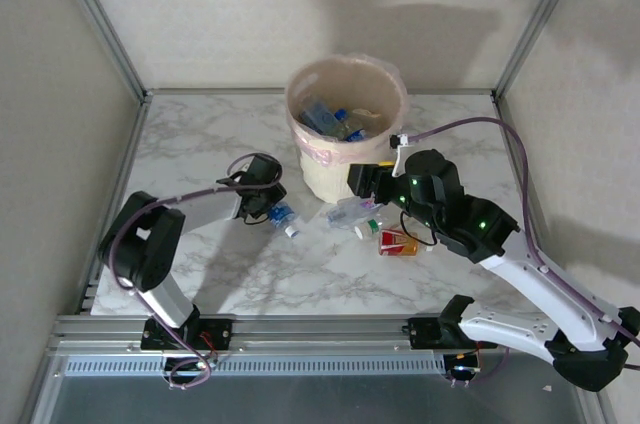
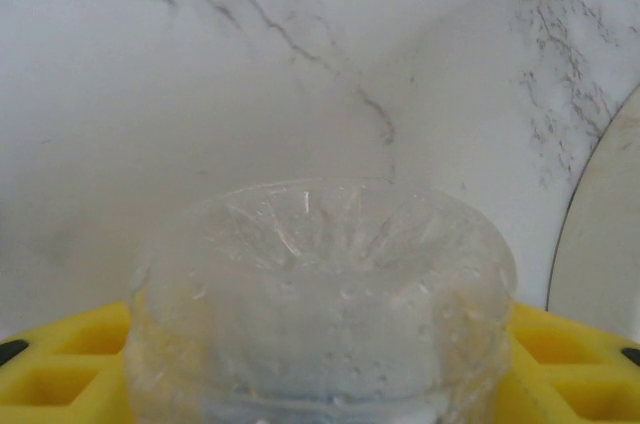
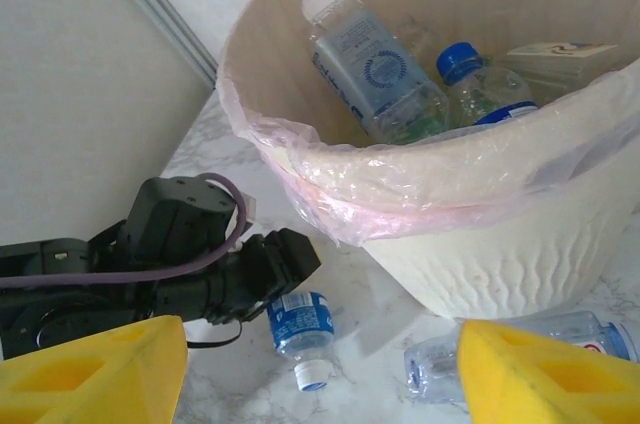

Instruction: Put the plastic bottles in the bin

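Clear fluted bottle [image 2: 320, 274], veined marble table [image 2: 200, 94].

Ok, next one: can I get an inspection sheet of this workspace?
Surface: marble-pattern tabletop.
Job's things: bin holds several bottles; clear bottle, green bottle and red-labelled bottle lie loose before it.
Clutter: nothing seen.
Grippers: left gripper shut on a blue-labelled bottle; right gripper open beside the bin.
Cables: purple cables loop over each arm.
Surroundings: aluminium frame posts, plain walls.
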Robot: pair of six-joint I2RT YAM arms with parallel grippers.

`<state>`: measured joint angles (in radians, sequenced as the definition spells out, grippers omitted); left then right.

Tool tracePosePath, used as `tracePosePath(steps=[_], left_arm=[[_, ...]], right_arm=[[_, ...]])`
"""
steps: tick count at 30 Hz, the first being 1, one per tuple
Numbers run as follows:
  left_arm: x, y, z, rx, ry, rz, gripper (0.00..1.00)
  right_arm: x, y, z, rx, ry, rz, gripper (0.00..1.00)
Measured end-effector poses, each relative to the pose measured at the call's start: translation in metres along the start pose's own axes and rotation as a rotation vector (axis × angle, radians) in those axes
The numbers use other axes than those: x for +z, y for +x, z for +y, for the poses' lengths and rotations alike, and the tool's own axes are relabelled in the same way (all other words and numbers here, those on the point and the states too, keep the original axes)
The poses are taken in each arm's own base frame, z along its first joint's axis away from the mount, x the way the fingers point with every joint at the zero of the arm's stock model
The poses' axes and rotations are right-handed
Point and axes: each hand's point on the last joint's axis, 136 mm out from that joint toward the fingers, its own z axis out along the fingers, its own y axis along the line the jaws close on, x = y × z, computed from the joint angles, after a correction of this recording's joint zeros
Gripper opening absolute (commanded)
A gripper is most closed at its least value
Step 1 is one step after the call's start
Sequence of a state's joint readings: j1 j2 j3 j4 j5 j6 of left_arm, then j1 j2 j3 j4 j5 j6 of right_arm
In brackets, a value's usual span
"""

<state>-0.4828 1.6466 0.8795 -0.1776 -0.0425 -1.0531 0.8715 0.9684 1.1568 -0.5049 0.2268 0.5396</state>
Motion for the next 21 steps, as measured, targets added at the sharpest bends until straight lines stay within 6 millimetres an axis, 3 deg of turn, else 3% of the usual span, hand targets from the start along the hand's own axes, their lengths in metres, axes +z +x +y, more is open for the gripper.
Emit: tracePosePath(steps=[4,12,21], left_arm=[[-0.031,-0.008,-0.008,-0.010,0.079,-0.029,0.45],[-0.098,-0.018,-0.052,-0.030,0.361,-0.031,0.43],[-0.168,-0.025,-0.084,-0.036,0.621,-0.037,0.47]], right_arm=[[0.001,0.001,0.013,0.006,-0.073,0.009,0.74],[0.009,0.012,0.050,0.014,-0.252,0.059,0.77],[0.044,0.043,0.080,0.022,-0.328,0.165,0.86]])
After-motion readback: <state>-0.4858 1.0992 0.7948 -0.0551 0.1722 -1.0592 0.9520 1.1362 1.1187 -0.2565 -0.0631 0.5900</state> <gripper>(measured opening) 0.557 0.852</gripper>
